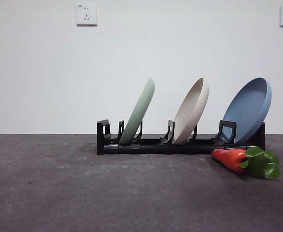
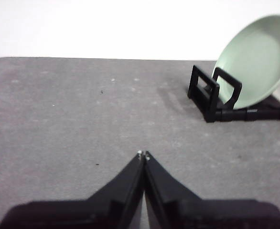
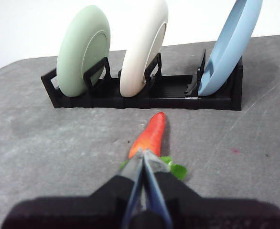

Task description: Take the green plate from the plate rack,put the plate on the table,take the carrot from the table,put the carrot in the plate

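Black plastic plate rack (image 1: 180, 142) sitting toward the back of the grey table (image 1: 83, 193), holding three tilted plates: the green plate (image 1: 138, 112) in a slot near one end, a cream plate (image 1: 192, 111) in the middle, a blue plate (image 1: 248, 108) at the other end. Lying on the table just in front of the blue-plate end, the carrot (image 1: 232, 158), leaves (image 1: 263, 163) pointing away from the rack's middle. Leaving wide open table in front of the rack and beside its green-plate end.

Showing no arm in the front view. Hovering over bare table, the left claw (image 2: 143, 154), pressed together, with the green plate and rack end off to one side. Poised over the carrot's leafy end, the right claw (image 3: 145, 155), likewise pressed together, pinching nothing.

Hanging on the white wall, two sockets (image 1: 86, 14); no readable writing.
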{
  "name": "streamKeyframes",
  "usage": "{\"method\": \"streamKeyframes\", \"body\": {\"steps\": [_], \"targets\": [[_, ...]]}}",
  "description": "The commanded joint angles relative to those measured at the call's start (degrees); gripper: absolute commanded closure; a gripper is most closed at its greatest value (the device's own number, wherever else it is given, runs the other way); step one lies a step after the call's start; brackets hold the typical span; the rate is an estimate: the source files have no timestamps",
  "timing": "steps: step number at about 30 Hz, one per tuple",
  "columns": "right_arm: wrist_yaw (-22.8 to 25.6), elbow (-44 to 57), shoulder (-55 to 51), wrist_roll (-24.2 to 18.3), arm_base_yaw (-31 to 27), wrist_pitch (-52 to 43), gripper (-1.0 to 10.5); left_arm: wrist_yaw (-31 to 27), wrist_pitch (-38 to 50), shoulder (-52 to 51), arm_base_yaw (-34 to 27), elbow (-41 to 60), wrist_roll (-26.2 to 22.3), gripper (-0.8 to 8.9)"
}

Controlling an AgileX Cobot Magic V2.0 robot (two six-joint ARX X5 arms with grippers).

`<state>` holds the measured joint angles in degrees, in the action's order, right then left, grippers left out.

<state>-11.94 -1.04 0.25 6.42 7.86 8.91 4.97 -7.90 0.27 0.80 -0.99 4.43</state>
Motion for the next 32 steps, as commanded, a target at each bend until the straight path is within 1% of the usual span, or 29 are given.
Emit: {"method": "streamKeyframes", "body": {"steps": [1,4,5,8,12,15,17,20,25,27,28,32], "targets": [[-0.09,0.15,-0.09,5.75,0.04,-1.46,9.6,0.87,0.55,-0.15,-0.15,-0.17,6.27,8.20],[-0.07,-1.77,0.07,9.66,0.04,-1.46,9.6,3.80,0.50,-0.15,-0.15,-1.90,9.51,8.21],[-0.04,-2.67,0.15,10.14,0.04,-1.46,9.6,4.83,0.48,-0.15,-0.15,-2.73,10.45,8.21],[-0.07,-5.86,0.96,10.95,0.07,-1.27,9.6,7.28,0.02,0.33,-0.15,-5.62,12.50,8.21],[-0.11,-11.54,3.85,11.17,0.09,0.24,9.6,8.20,-3.30,2.56,-0.13,-10.82,12.55,8.21],[-0.13,-17.25,7.69,10.93,0.09,4.09,9.6,11.04,-5.29,5.51,-0.15,-15.43,12.46,8.21],[-1.20,-21.79,11.13,9.49,0.09,8.11,9.6,13.75,-6.75,8.04,-0.15,-18.99,12.17,8.21],[-4.79,-28.50,16.33,5.64,0.09,14.43,9.6,17.57,-10.32,12.22,-0.13,-24.50,11.39,8.21],[-8.81,-39.98,24.98,-1.84,0.15,27.56,9.6,24.46,-18.36,19.21,-0.13,-33.40,5.77,8.21],[-11.54,-44.04,28.17,-5.11,0.20,32.59,9.6,28.57,-21.46,21.49,-0.13,-36.46,3.45,8.21],[-13.88,-46.29,29.94,-6.93,0.20,35.36,9.6,31.17,-23.39,22.77,-0.13,-38.25,2.12,8.21],[-21.42,-52.00,34.47,-11.30,0.20,42.58,9.6,38.05,-29.22,26.10,-0.13,-43.32,-1.79,8.21]]}}
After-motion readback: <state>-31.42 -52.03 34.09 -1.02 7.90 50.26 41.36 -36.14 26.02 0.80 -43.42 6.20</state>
